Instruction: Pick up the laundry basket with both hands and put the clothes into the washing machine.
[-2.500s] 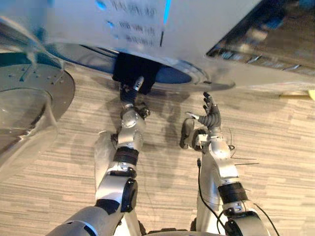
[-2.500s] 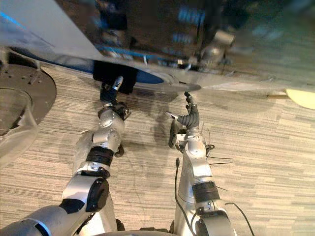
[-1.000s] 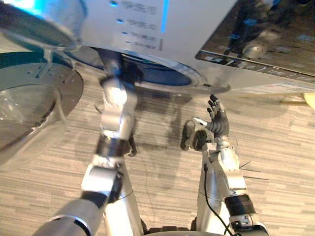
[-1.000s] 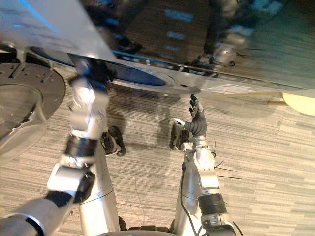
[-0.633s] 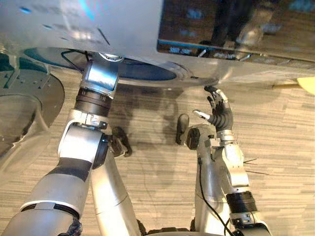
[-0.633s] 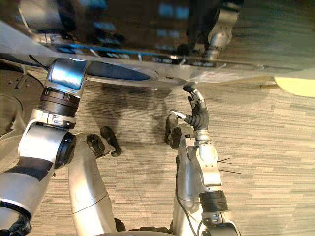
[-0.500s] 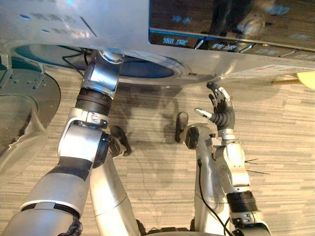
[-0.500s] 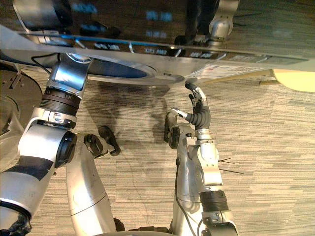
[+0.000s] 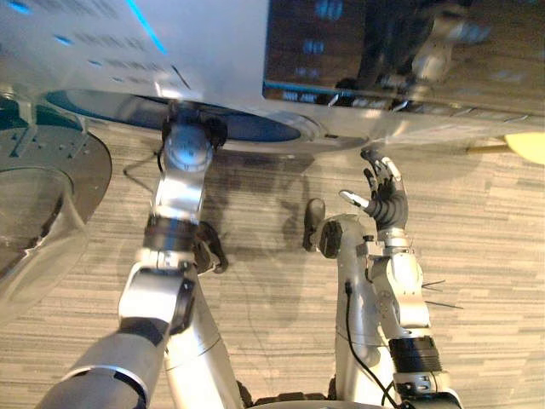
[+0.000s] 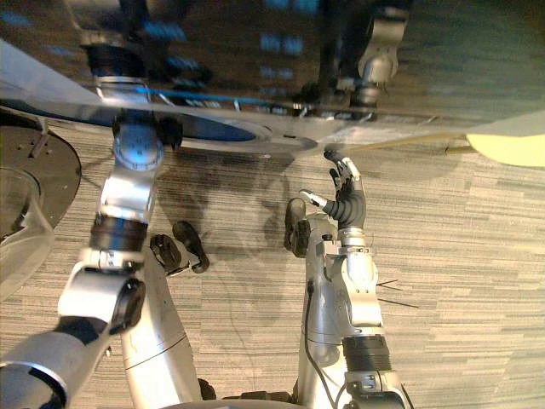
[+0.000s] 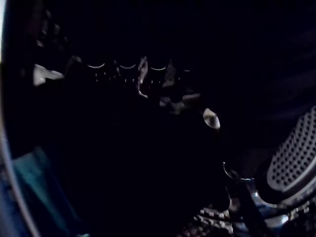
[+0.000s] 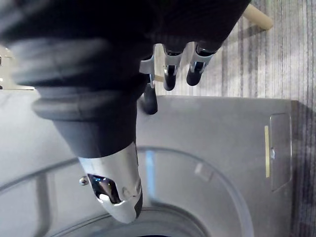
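L-eye view: 1 washing machine (image 9: 213, 51) runs across the top, w/ 1 dark control panel (image 9: 383, 43) on its right part. 1 round glass door (image 9: 43, 196) hangs open at far left. 2 arms are raised. L arm (image 9: 179, 196) goes straight into the drum opening (image 9: 264, 128). The L hand is past the rim and hidden, so its grip can't be told. R hand (image 9: 387, 204) is held up close to the machine's front edge, fingers straight & spread, thumb out to the side, holding nothing. 1 pale yellow object (image 9: 530, 145) sits at the right edge by the striped floor (image 9: 477, 273).

R-eye view: same scene, 1 machine, 1 open door, R hand open near the front edge.

L-wrist view: inside the drum, very dark. 1 patch of perforated drum wall (image 11: 291, 165) catches light. Can't tell whether clothes lie in there.

R-wrist view: R hand's fingers (image 12: 170, 69) are straight, side by side w/ small gaps, thumb apart. Past them are the machine's grey front, 1 curved door ring (image 12: 212, 168) & floor.
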Tool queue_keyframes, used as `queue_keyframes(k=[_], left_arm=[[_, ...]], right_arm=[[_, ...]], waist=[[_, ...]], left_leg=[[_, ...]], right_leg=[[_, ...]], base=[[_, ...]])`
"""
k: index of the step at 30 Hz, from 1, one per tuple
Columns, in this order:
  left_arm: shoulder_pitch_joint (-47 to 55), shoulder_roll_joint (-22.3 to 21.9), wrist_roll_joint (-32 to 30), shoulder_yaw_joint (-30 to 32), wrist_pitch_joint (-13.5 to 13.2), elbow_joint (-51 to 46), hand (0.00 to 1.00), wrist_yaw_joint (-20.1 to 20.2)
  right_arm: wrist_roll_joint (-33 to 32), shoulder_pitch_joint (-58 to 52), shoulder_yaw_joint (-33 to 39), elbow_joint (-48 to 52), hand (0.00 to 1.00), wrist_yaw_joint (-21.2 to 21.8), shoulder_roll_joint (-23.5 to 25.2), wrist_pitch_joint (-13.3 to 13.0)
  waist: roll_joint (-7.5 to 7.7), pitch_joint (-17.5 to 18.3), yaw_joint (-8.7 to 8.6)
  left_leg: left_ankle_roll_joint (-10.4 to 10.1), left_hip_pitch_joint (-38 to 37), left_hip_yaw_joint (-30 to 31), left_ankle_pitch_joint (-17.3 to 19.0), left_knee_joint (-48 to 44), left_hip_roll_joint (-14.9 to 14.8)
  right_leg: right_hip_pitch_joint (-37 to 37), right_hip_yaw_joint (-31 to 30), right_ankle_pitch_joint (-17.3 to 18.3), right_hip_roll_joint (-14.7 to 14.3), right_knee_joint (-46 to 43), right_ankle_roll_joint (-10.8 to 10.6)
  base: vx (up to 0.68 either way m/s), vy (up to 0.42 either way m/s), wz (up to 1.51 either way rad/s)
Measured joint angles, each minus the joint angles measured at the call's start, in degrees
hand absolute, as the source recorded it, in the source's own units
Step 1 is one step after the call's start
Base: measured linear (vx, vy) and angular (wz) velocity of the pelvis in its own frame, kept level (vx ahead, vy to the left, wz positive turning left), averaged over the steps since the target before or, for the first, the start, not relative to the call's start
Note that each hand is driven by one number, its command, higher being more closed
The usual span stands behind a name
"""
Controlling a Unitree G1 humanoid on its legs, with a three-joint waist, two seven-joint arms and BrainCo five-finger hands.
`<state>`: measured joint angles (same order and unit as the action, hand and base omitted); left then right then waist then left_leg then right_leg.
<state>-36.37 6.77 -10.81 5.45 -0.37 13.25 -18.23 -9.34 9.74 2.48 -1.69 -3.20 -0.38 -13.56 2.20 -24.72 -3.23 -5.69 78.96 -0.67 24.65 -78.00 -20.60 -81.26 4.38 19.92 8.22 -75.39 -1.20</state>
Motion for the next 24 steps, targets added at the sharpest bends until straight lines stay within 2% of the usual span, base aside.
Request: queue_keyframes(k=[2,4,6,8,10,13,19,21,23,24], left_arm=[[6.38,-2.85,3.21,-0.58,-1.33,-2.33,0.00,-0.51],[16.32,-6.85,7.96,-2.64,-3.97,-4.73,0.00,-0.38],[23.47,-8.02,11.54,-5.42,-5.76,-4.72,0.00,1.54],[29.34,-8.39,16.04,-7.98,-7.50,-4.69,0.00,4.85],[33.79,-8.35,18.01,-9.37,-8.46,-4.29,0.00,6.91],[37.39,-8.14,19.19,-9.76,-9.55,-0.35,0.00,9.29],[40.90,-7.21,18.16,-9.26,-9.35,14.56,0.00,10.91],[41.41,-6.97,15.89,-7.33,-8.93,21.15,0.00,12.04],[40.99,-6.62,14.45,-6.96,-8.76,26.84,0.00,12.25],[40.24,-5.86,13.18,-6.95,-8.54,30.94,0.00,12.88]], right_arm=[[0.72,-1.12,0.04,-0.36,0.00,-0.51,-0.02,0.52],[1.49,-3.33,0.31,-2.17,0.00,-0.62,-0.04,0.79],[2.23,-5.55,0.30,-3.93,0.00,-0.54,-0.06,1.11],[3.61,-7.98,0.21,-5.43,0.00,-0.45,-0.11,1.15],[4.52,-10.66,-0.06,-7.34,0.00,-0.45,-0.14,1.14],[6.05,-13.94,-0.12,-11.78,0.00,-0.54,-0.20,1.54],[6.70,-16.77,-0.24,-18.97,0.00,-1.84,-0.07,2.92],[6.71,-16.77,-0.21,-23.95,0.00,-1.87,-0.06,3.13],[6.70,-16.09,-0.01,-28.43,0.00,-1.88,-0.46,3.25],[6.72,-15.05,0.00,-33.71,0.00,-1.85,-1.32,3.48]], waist=[[0.00,0.05,0.65],[0.07,0.39,1.18],[0.00,2.75,1.39],[0.01,3.14,1.56],[0.19,5.45,2.13],[0.23,6.24,2.83],[0.23,10.35,4.07],[0.13,13.40,4.07],[-0.59,15.07,3.76],[-0.95,16.49,3.09]], left_leg=[[-0.10,-2.66,-0.14,-0.01,1.29,0.59],[-0.59,-8.14,-0.60,-0.28,4.16,1.65],[-0.90,-11.73,-1.08,-0.45,6.75,2.11],[-1.50,-18.22,-1.13,-0.81,10.35,2.77],[-2.05,-22.65,-1.48,-1.16,13.88,3.19],[-2.18,-33.03,-2.94,-2.97,21.32,4.18],[-1.74,-50.20,-7.61,-8.11,37.95,4.94],[-1.59,-56.78,-10.22,-10.62,46.08,5.78],[-1.44,-60.89,-11.03,-12.94,52.33,6.59],[-1.11,-64.52,-12.62,-15.56,58.76,7.71]], right_leg=[[2.59,0.18,0.71,0.19,0.66,-0.13],[7.76,0.52,1.69,1.13,2.08,-0.05],[11.17,0.93,2.20,1.90,3.81,-0.14],[17.98,1.82,2.45,2.09,6.89,-0.43],[22.60,2.67,2.58,2.20,10.04,-0.69],[32.85,3.98,1.98,2.81,16.24,-0.81],[48.89,5.18,-3.25,1.45,32.40,-1.67],[54.45,5.02,-6.59,0.46,40.94,-2.32],[58.62,4.95,-9.74,-0.33,48.19,-2.84],[61.95,4.55,-13.10,-0.77,55.16,-3.39]], base=[[0.05,-0.034,0.18],[0.07,-0.069,0.31],[0.06,-0.074,0.22],[0.07,-0.074,0.20],[0.06,-0.065,0.19],[0.11,-0.067,0.20],[0.15,0.022,-0.06],[0.14,0.047,-0.24],[0.14,0.064,-0.23],[0.16,0.076,-0.23]])
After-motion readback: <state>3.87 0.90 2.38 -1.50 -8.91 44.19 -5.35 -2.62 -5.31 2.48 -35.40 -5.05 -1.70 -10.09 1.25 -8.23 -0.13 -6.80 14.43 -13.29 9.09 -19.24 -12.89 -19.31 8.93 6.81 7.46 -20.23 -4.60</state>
